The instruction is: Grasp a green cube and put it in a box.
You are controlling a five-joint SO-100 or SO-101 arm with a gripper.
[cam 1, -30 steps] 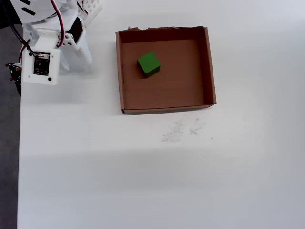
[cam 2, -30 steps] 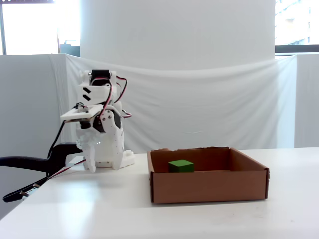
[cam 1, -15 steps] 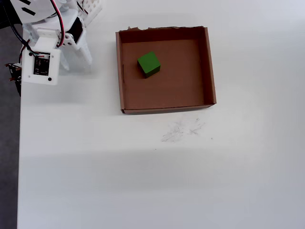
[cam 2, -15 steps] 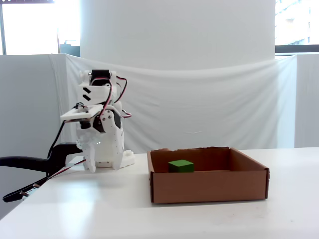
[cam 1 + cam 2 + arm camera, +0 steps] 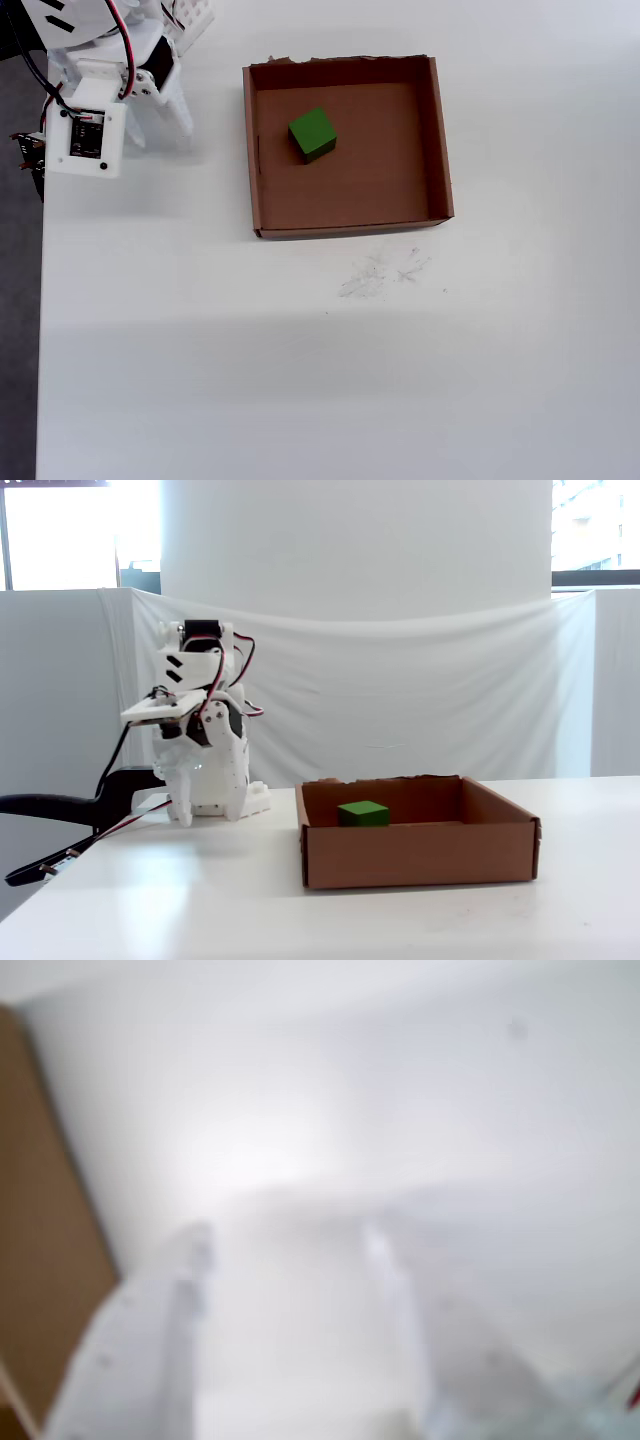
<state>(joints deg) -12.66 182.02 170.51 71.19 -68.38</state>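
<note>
The green cube [image 5: 312, 133] lies inside the brown cardboard box [image 5: 441, 140], in its upper-left part, and shows over the front wall in the fixed view [image 5: 362, 813]. The box [image 5: 420, 855] stands on the white table with its ragged rim at the top of the overhead view. My gripper [image 5: 160, 138] is left of the box, pointing down at the table, well apart from the cube. In the blurred wrist view its white fingers [image 5: 195, 1250] stand apart with only bare table between them, so my gripper [image 5: 288, 1235] is open and empty.
The arm's white base and cables [image 5: 205, 780] stand at the table's left end. The table's left edge [image 5: 40, 300] borders grey floor. A blurred brown surface [image 5: 40, 1210] fills the wrist view's left edge. Faint pencil marks [image 5: 380, 275] lie below the box.
</note>
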